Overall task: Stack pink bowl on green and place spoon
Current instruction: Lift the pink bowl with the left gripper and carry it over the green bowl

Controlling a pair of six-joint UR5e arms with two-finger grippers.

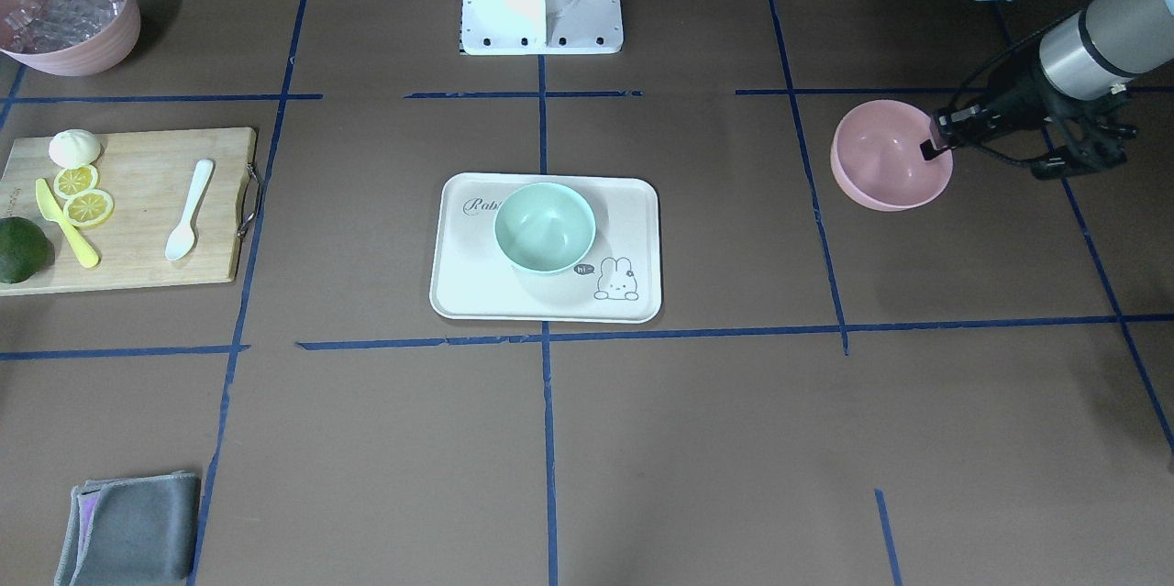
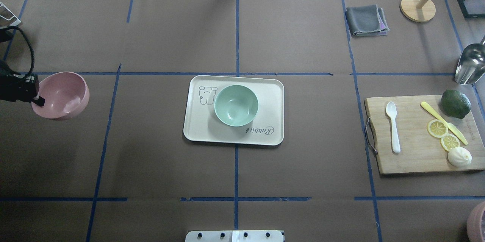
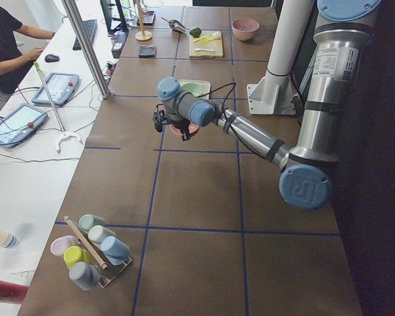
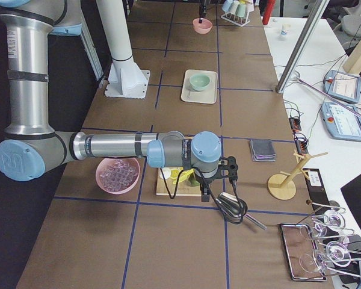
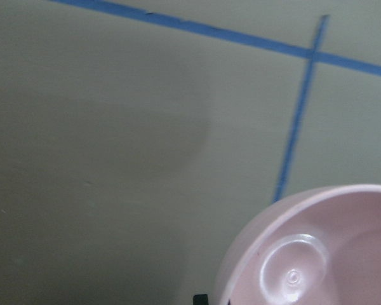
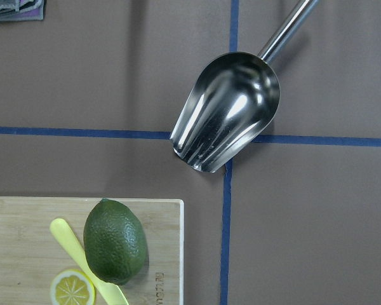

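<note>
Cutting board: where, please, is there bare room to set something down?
The cutting board is bare beside the spoon, toward its handle and toward the yellow knife. Lemon slices, bun and green fruit crowd the other end.

The pink bowl (image 2: pixel 62 94), small, smooth and empty, hangs tilted at the table's left end, its rim pinched by the left gripper (image 2: pixel 39 100). The green bowl (image 2: pixel 236 105), pale mint and empty, stands upright on the tray (image 2: pixel 197 130) at mid-table. The spoon (image 2: pixel 393 125), slim and white, lies flat on the board (image 2: pixel 413 160) at the right, scoop at the far end.
</note>
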